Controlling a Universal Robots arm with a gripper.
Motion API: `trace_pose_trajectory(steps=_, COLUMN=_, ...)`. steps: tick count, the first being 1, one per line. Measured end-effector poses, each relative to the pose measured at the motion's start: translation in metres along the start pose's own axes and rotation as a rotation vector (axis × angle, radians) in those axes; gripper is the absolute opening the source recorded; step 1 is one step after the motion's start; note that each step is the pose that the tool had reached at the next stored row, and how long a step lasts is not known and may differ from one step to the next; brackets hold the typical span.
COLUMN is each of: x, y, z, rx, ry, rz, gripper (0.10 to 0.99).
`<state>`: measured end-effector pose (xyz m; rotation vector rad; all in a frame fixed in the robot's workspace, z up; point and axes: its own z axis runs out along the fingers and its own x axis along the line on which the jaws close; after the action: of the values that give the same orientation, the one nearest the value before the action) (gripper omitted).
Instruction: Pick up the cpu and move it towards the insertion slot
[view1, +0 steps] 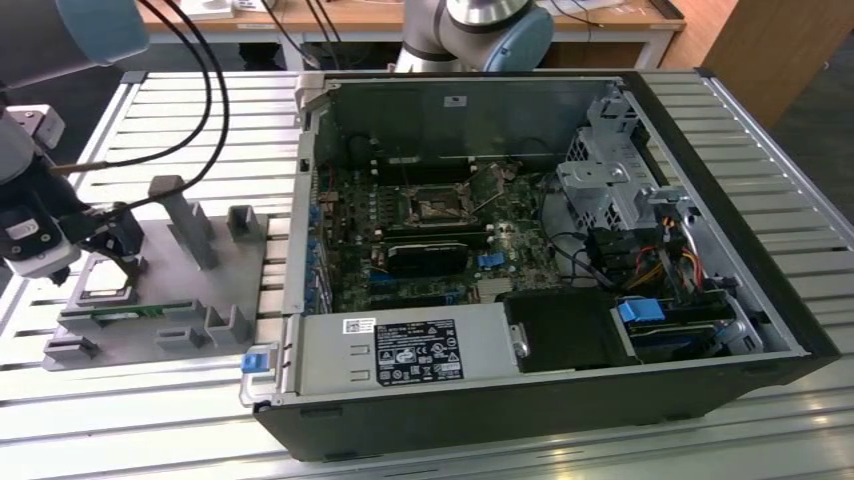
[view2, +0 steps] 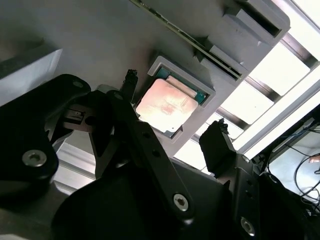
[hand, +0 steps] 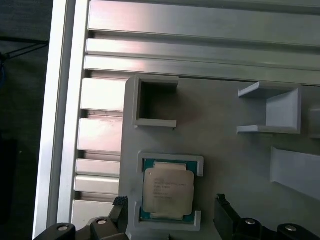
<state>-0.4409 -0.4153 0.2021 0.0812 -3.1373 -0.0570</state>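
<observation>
Where a grey plate (view1: 167, 282) lies on the slatted table (view1: 200, 110), at the exterior view's left, the items stand as follows.

Cpu (view1: 107, 296): flat, silvery top up, seated in a raised square pocket (hand: 198, 164) near the plate's edge. In both wrist views (view2: 167, 102) (hand: 167, 189) it lies level inside the pocket walls, with a green rim showing around the metal.

Gripper (view1: 114, 258): black, two-fingered, directly over the cpu. Jaws spread wide. In the first wrist view the fingers (hand: 223, 209) stand one on each side of the pocket, outside its walls and apart from the cpu. The second wrist view shows the same straddle (view2: 171, 104). Nothing is held.

Slot (view1: 438, 208): square, metal-framed, dark in the centre, on the motherboard (view1: 350, 252) inside the open case (view1: 763, 235), well apart from the cpu and towards the exterior view's right.

Memory stick (view1: 114, 317): green, held on edge in the plate, just beside the cpu's pocket.

Black block (view1: 427, 256): long, on the motherboard, just beside the slot.
</observation>
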Motion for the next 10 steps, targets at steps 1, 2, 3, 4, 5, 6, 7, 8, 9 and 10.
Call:
trace_pose_trajectory(steps=1, x=0.0, y=0.0007, z=0.0009, rx=0.0, ry=0.0001, rz=0.001, gripper=0.776)
trace_pose_trajectory(steps=2, x=-0.0001, y=0.0014, z=0.0017, rx=0.0, ry=0.0001, rz=0.001, gripper=0.776)
trace_pose_trajectory(steps=3, x=-0.0001, y=0.0018, z=0.0026, rx=0.0, ry=0.0, rz=0.001, gripper=0.776)
trace_pose_trajectory(steps=4, x=-0.0002, y=0.0018, z=0.0035, rx=0.0, ry=-0.0003, rz=0.001, gripper=0.776)
trace_pose_trajectory(steps=5, x=-0.0002, y=0.0019, z=0.0042, rx=-0.001, ry=-0.0002, rz=0.001, gripper=0.776)
trace_pose_trajectory(steps=6, x=-0.0001, y=0.0021, z=0.005, rx=-0.001, ry=-0.0001, rz=0.001, gripper=0.776)
trace_pose_trajectory(steps=7, x=0.0001, y=0.0024, z=0.006, rx=-0.002, ry=-0.0002, rz=0.001, gripper=0.776)
trace_pose_trajectory(steps=8, x=0.0002, y=0.0027, z=0.007, rx=-0.003, ry=-0.0002, rz=0.001, gripper=0.776)
trace_pose_trajectory(steps=9, x=0.0003, y=0.003, z=0.0079, rx=-0.003, ry=-0.0003, rz=0.001, gripper=0.776)
trace_pose_trajectory(steps=10, x=0.0003, y=0.0032, z=0.0086, rx=-0.004, ry=-0.0003, rz=0.001, gripper=0.776)
